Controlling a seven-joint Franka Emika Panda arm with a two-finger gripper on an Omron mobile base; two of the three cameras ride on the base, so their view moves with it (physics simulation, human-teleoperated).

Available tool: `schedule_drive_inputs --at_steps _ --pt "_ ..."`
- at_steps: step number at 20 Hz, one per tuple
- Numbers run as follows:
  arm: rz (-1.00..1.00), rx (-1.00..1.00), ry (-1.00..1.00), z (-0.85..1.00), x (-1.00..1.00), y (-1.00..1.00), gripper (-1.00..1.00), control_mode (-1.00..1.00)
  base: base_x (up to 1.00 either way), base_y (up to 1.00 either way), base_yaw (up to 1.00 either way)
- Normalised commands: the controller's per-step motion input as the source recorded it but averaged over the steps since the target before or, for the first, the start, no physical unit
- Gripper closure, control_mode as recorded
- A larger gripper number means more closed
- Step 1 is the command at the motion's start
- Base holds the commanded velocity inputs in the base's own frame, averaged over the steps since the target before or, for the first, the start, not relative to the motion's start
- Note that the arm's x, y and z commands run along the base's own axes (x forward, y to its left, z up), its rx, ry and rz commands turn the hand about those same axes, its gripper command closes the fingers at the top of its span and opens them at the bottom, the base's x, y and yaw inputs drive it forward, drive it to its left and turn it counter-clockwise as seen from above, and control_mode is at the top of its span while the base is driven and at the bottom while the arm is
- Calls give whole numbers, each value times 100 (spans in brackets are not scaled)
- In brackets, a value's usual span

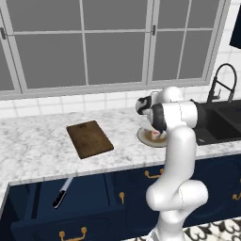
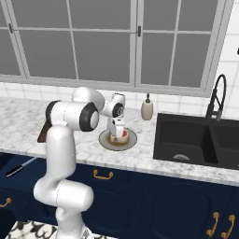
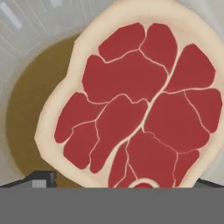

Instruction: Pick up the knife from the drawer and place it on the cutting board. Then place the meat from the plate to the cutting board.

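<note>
The claw (image 2: 117, 136) is positioned directly over the plate (image 2: 105, 141), pointing downward, with its fingers spread wide to either side of the meat (image 2: 123, 136); nothing is held. The hand camera sits close above the meat (image 3: 131, 105), which presents a red marbled top face with a pale rim and lies on the brownish centre of the plate (image 3: 26, 113). Whether the fingertips touch the meat cannot be determined. The plate (image 1: 143, 137) rests on the marble tabletop (image 1: 33, 146), near its front edge and just left of the black sink (image 2: 196, 140). The cutting board (image 1: 89, 138) lies flat on the same tabletop, well apart from the plate on its left, and carries nothing. The drawer (image 1: 61, 207) below the tabletop stands pulled out; the knife (image 1: 62, 192) lies inside it, black handle toward the front and blade toward the rear. A soap dispenser (image 2: 147, 109) stands against the tiled wall behind the plate, and a dark faucet (image 2: 217, 98) rises behind the sink.
</note>
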Motion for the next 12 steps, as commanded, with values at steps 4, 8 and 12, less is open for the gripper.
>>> schedule_drive_inputs --at_steps 4,8,12 --pt "0 0 0 -25 0 -64 -100 -100 0 0 0" --pt "0 0 -1 -37 0 -37 100 -100 0 0 0" --pt "0 0 -2 -38 -12 -10 100 -100 0 0 0"
